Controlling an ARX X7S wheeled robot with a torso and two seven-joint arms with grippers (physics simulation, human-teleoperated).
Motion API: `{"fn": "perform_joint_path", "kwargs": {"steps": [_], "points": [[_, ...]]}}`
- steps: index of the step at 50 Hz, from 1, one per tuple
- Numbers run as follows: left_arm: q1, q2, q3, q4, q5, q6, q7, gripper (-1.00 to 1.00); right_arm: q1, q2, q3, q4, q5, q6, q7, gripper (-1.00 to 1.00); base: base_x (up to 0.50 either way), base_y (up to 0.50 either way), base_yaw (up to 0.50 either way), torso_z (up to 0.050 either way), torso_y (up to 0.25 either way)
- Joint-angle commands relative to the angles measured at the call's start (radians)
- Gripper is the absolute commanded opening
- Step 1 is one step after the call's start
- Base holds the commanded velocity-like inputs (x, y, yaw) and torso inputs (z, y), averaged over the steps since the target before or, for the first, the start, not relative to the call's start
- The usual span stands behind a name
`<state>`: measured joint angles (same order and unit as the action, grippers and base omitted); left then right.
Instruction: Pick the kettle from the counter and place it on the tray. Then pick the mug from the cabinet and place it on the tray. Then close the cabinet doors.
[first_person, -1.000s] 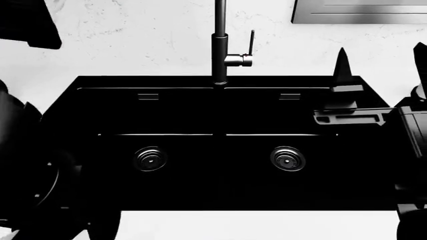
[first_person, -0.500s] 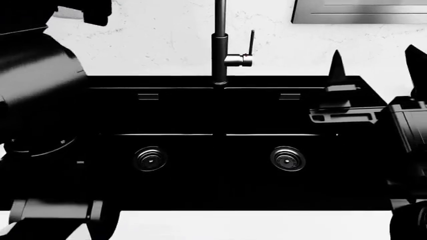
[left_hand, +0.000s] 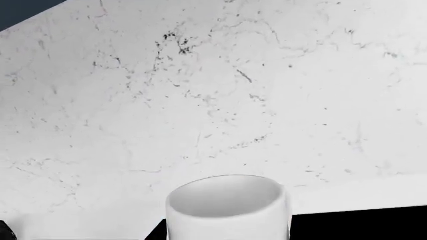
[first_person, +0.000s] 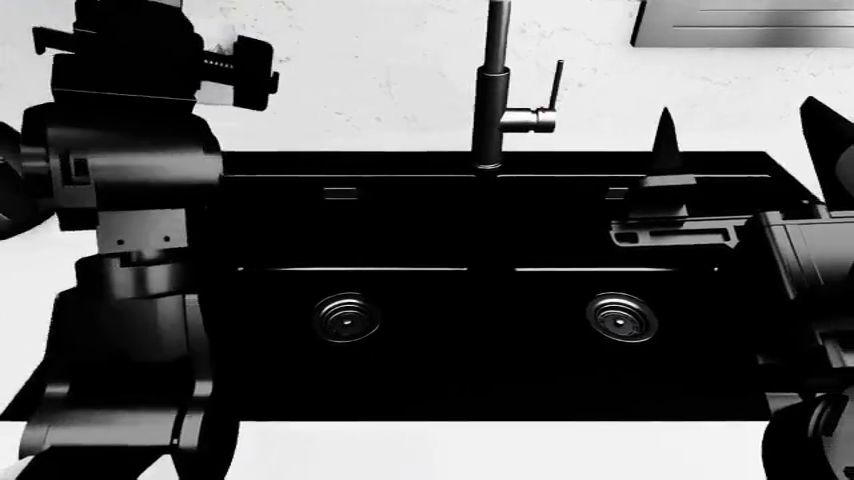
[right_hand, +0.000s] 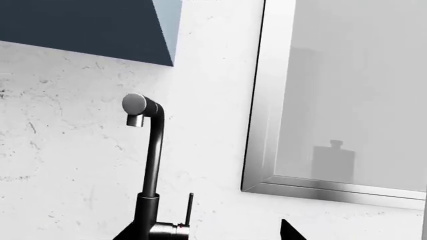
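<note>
Your left arm has risen beside the sink (first_person: 481, 300); its tool holds the mug (left_hand: 227, 207). Right tool (first_person: 741, 130) is released. Tray's unseen: find it.

mug (left_hand: 227, 210): plain white, no print showing. Wall (left_hand: 213, 100): white marble, fine dark veins. Sink (first_person: 481, 290): black, two grey ringed drains. Faucet (first_person: 497, 100): dark grey. Both arms black. Cabinet (right_hand: 80, 25): dark blue. Window frame (right_hand: 267, 100): silver.
</note>
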<state>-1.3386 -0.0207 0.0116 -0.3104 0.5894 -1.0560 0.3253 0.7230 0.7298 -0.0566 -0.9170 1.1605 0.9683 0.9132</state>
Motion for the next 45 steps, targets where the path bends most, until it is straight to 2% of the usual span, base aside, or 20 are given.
{"fn": "perform_joint_path", "kwargs": {"steps": [1,7,17,22,45], "points": [[-0.045,-0.016,0.035,-0.025,-0.063,-0.011,-0.052,-1.0,-0.002,0.001,-0.015,0.004,-0.02,-0.003,-0.002,1.0,0.0,0.5,0.0,0.0,0.0],[-0.144,-0.016,0.031,-0.062,-0.085,-0.017,-0.067,-1.0,-0.006,-0.001,-0.02,0.008,-0.027,-0.008,-0.008,1.0,0.0,0.5,0.0,0.0,0.0],[-0.291,-0.006,-0.07,-0.251,-0.169,0.106,-0.242,-1.0,-0.006,-0.002,-0.029,0.013,-0.032,-0.014,-0.014,1.0,0.0,0.5,0.0,0.0,0.0],[-0.287,-0.017,-0.072,-0.263,-0.188,0.14,-0.26,-1.0,-0.011,0.001,-0.026,0.02,-0.036,-0.022,-0.02,1.0,0.0,0.5,0.0,0.0,0.0],[-0.283,-0.052,-0.014,-0.205,-0.204,0.1,-0.226,-1.0,-0.021,0.001,-0.042,0.024,-0.061,-0.038,-0.025,1.0,0.0,0.5,0.0,0.0,0.0]]}}
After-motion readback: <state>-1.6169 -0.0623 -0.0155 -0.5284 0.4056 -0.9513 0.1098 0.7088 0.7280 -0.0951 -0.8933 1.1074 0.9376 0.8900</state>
